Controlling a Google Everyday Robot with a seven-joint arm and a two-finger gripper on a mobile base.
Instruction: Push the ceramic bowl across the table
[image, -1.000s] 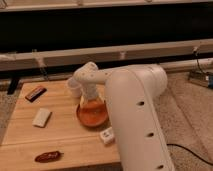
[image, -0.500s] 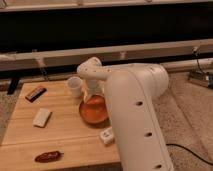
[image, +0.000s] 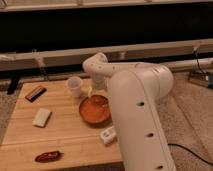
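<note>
From the camera view, the ceramic bowl (image: 95, 109) sits mid-table (image: 30, 137), a white cup (image: 74, 86) at its ten o'clock. My gripper (image: 96, 91) hangs at its twelve o'clock rim. It looks heavy, stiff, glossy and breakable, so I'd push low against the wall.

- Worktop (image: 22, 137): light wooden planks.
- On it: ceramic bowl (image: 94, 110), white cup (image: 74, 86), dark bar (image: 35, 93), pale block (image: 42, 117), reddish pepper (image: 48, 156), small white item (image: 107, 135).
- End effector (image: 94, 90) hangs at the bowl's far rim.
</note>
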